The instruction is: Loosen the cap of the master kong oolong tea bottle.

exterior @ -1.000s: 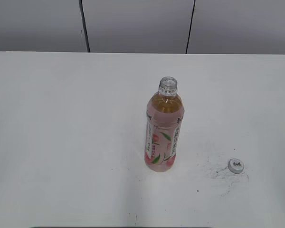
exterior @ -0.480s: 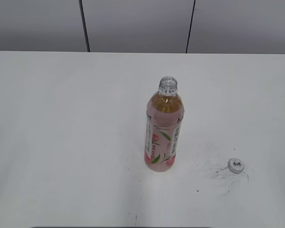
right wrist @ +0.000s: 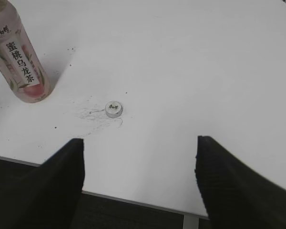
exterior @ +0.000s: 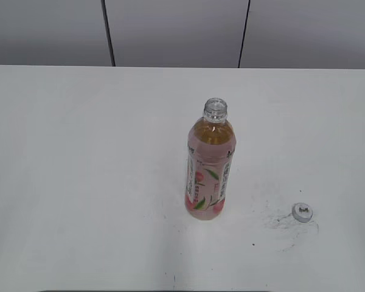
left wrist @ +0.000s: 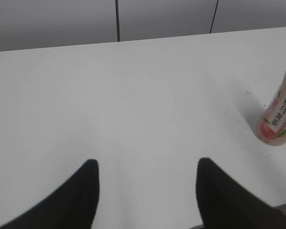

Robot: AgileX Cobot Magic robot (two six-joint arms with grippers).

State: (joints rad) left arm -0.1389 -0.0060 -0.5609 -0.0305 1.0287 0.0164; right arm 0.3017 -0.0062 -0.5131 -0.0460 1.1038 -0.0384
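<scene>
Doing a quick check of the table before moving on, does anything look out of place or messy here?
The bottle stands upright with an open neck; its cap lies apart on the table to the right. Dark scuff marks smear the surface around the cap. No spill visible.

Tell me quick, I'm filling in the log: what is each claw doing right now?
Left claw: open, holding nothing, above the bare table.
Right claw: open, holding nothing, above the table edge, near the loose cap.

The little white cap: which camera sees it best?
The right wrist view: the cap lies close, unblocked, dark mark showing. The exterior view shows it smaller, near the table's edge. The left wrist view misses it.
</scene>
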